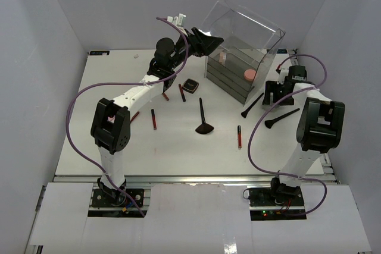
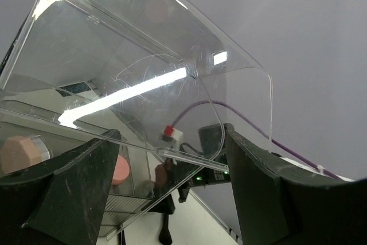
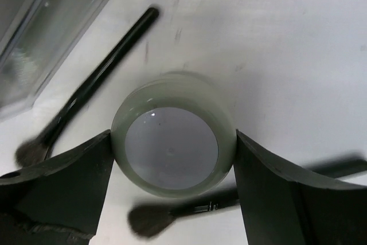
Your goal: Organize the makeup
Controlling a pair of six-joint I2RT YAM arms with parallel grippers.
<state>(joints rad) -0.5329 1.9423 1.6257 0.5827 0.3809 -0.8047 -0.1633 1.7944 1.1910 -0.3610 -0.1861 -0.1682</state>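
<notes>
Top view: left gripper (image 1: 206,42) is reaching up, spread wide at the raised clear lid (image 1: 244,25); right gripper (image 1: 277,92) is pointing down beside a brush (image 1: 253,104); left wrist: the lid edge is lying between parted fingers (image 2: 80,193), unpinched; right wrist: both fingers (image 3: 63,187) are clasping a frosted round jar (image 3: 172,144), a brush lying nearby.

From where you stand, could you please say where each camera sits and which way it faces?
Top external: above and behind the bases, looking down on the table; both arms show.
Left wrist: on the left arm, facing the clear lid; its fingers show.
Right wrist: low over the table, looking down at a round jar between its fingers.
Shared: top and right wrist both show two black brushes; top and left wrist, the pink puff.
</notes>
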